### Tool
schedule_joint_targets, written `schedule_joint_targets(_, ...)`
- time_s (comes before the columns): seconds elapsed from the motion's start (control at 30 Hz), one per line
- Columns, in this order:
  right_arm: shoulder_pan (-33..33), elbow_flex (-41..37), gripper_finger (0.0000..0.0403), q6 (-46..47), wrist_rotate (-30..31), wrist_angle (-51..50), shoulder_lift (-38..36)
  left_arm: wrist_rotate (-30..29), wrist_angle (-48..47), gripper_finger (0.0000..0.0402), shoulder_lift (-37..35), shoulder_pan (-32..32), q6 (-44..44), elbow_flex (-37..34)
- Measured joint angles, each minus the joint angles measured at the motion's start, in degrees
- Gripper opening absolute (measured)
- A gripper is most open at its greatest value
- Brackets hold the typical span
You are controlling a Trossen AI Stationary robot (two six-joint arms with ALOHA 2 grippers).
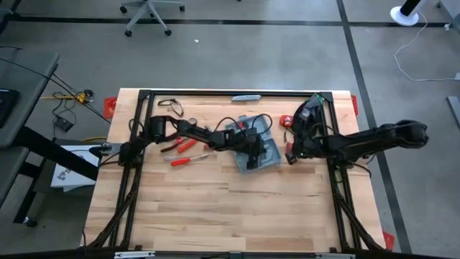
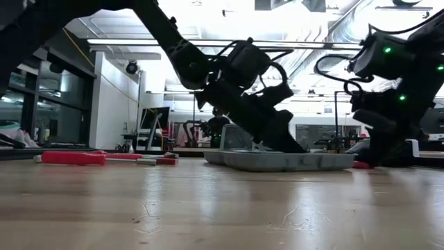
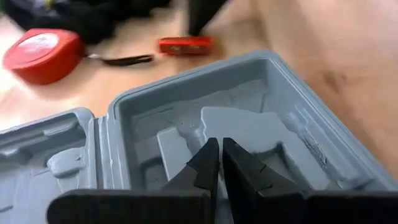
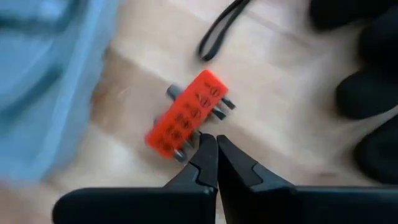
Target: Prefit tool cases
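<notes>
Tools, red-handled [image 1: 185, 152], lie loose on the table [image 1: 237, 208], not yet fitted. Mid-table, the open tool case [image 1: 267, 152] shows empty moulded recesses; the left gripper [image 3: 220, 163] hovers inside it, fingers together, holding nothing. Just beyond, the right gripper [image 4: 216, 157], fingers together, touches a red bit holder [image 4: 185, 116]. A red tape measure [image 3: 42, 55] waits farther back.

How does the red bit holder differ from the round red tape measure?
The bit holder is a small red block with metal bits poking out both sides; the tape measure is a larger round disc with a black strap. The bit holder lies at the right gripper tips; the tape measure sits farther back. Both are red and rest on the table.
</notes>
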Motion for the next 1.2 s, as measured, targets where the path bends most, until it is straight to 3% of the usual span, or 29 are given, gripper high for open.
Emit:
schedule_joint_targets(0.17, 7.48, -0.04, 0.0, 7.4, 3.38, -0.33, 0.02, -0.03, -3.18, 0.0016, -1.6, 1.67, 0.04, -0.7)
schedule_joint_targets(0.33, 13.59, -0.04, 0.0, 14.15, 11.59, -0.6, 0.03, 0.21, -5.44, 0.0016, -5.26, 1.33, 2.43, -1.26)
schedule_joint_targets(0.63, 14.83, -0.04, 0.0, 16.9, 15.63, -3.33, 0.01, 2.5, 0.09, 0.0016, -5.2, 0.15, 5.01, 1.94)
schedule_joint_targets(0.83, 14.81, -0.04, 0.0, 18.21, 15.98, -5.05, 0.01, 4.36, -2.5, 0.0016, -1.41, 0.6, 5.52, 10.49)
schedule_joint_targets(1.2, 14.79, -0.04, 0.0, 18.66, 16.17, -5.05, 0.01, 4.61, -19.72, 0.0016, 9.29, 1.75, 11.0, 31.24)
